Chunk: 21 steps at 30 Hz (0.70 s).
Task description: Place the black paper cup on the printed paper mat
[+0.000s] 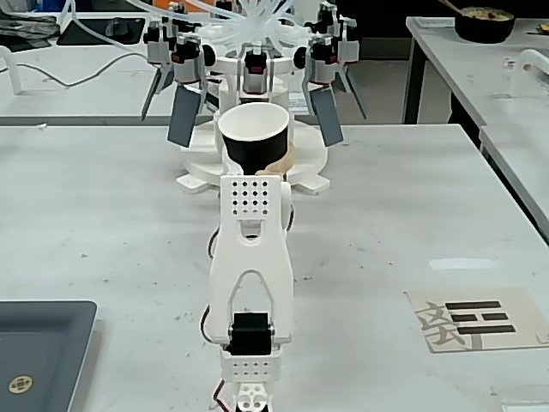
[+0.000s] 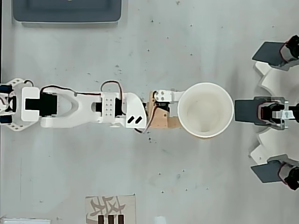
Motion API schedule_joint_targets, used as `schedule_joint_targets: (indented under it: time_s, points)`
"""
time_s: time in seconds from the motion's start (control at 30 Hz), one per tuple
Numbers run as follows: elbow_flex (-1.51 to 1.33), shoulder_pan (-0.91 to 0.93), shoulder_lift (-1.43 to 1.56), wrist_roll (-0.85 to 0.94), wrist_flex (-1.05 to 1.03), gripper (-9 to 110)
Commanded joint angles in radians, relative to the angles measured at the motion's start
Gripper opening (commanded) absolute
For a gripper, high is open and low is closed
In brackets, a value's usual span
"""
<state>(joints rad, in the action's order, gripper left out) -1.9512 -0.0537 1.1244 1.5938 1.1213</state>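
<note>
The black paper cup [image 1: 254, 142] stands upright with its white inside showing, just past the end of my arm. From above, the cup's white mouth [image 2: 205, 110] covers my fingertips. My gripper [image 1: 260, 169] [image 2: 183, 110] reaches it from the left in the overhead view; its white and tan jaws close against the cup's wall under the rim. The printed paper mat [image 1: 477, 319] lies flat at the right front of the table in the fixed view. In the overhead view the mat [image 2: 110, 210] sits at the bottom edge, well away from the cup.
A white machine with dark paddles [image 1: 257, 69] [image 2: 273, 112] stands right behind the cup. A dark grey tray [image 1: 43, 348] [image 2: 67, 11] lies on the side opposite the mat. A second table [image 1: 497, 77] stands at the right.
</note>
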Motion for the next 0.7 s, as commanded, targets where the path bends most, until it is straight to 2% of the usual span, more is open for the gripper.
schedule_joint_targets:
  time_s: [0.0, 0.67]
  points:
    - [-0.098, 0.005, 0.132, -0.014, 0.071, 13]
    - [-0.120, 0.005, 0.140, -0.014, 0.075, 13]
